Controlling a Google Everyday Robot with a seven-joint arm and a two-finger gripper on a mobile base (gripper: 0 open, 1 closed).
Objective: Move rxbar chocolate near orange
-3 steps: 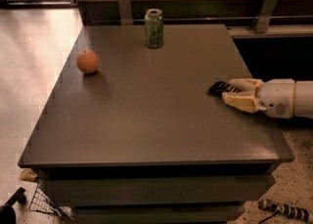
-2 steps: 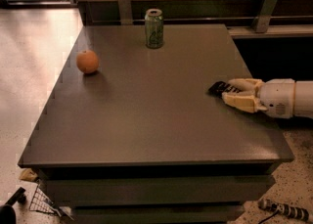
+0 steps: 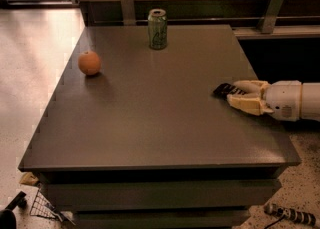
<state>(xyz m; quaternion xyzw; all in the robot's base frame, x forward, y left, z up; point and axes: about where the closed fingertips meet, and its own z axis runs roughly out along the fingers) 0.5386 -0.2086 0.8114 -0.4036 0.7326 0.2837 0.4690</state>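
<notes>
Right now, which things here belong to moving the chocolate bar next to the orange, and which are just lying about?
Job: chocolate bar, at the table's right edge; orange, left; gripper, at the bar.
Lying about: green can, at the back.

I see a dark grey table with a flat, plain top. On its far left part sits the orange. A green drink can stands upright near the far edge, about the middle. At the right side the rxbar chocolate shows only its dark end, well apart from the orange. My gripper is there at the bar, low over the right edge.
</notes>
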